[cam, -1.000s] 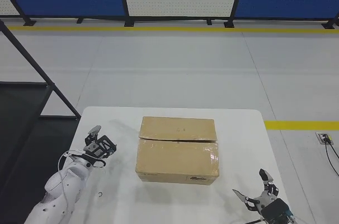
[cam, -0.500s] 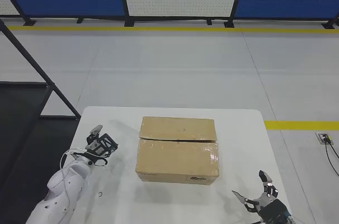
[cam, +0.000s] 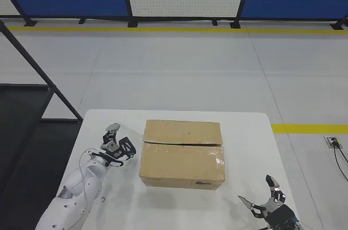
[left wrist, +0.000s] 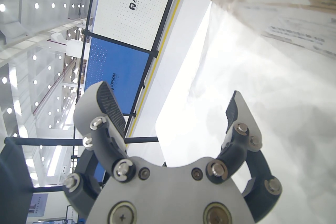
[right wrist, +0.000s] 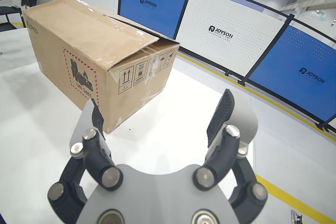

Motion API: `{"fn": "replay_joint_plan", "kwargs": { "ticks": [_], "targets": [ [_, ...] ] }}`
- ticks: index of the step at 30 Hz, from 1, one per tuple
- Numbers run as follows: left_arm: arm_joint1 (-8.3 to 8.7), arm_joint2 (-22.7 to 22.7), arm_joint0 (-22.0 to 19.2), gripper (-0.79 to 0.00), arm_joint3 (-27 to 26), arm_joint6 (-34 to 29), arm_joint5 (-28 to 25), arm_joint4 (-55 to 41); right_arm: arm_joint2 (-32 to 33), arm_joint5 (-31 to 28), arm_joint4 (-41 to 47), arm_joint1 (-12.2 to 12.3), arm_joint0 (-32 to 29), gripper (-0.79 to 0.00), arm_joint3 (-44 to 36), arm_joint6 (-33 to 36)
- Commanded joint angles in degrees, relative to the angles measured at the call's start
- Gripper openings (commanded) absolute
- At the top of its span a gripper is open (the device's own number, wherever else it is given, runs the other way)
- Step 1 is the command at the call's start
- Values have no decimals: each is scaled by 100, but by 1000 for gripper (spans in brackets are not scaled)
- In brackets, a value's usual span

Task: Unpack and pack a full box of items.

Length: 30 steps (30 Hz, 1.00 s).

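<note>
PACKING TRIAL: A closed cardboard box (cam: pixel 182 152) sits in the middle of a white tabletop (cam: pixel 243 129). Its top flaps (cam: pixel 182 133) are folded down, and an open gap runs between them, with clear tape (cam: pixel 182 148) beside it. The left tool (cam: pixel 119 146) hangs just beside the box's left end, at about the level of its top edge, with fingers spread and holding nothing. The right tool (cam: pixel 266 198) sits over the near right corner of the tabletop, well apart from the box, likewise spread and empty. With the lid shut, unpacking appears not yet begun.

The risk from here seems to lie in the tape and in the one-sided approach. The right tool is too far off to brace the other side. A push or pull at the left end alone could therefore slide or turn the box on the smooth tabletop instead of opening it. A finger could also slip off the glossy tape. At the far right corner one flap looks slightly raised, which may offer an easier way in.
</note>
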Motion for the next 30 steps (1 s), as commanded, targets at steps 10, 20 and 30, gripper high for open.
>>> {"fn": "replay_joint_plan", "kwargs": {
  "ticks": [10, 20, 30],
  "targets": [
    [-326, 593, -641, 0, 1045, 249, 1001, -80, 0, 0, 0, 0, 0, 0, 0, 0],
    [-482, 591, -761, 0, 1369, 157, 1985, -107, 0, 0, 0, 0, 0, 0, 0, 0],
    [-464, 234, -251, 0, 806, -366, 2766, 259, 0, 0, 0, 0, 0, 0, 0, 0]
  ]
}}
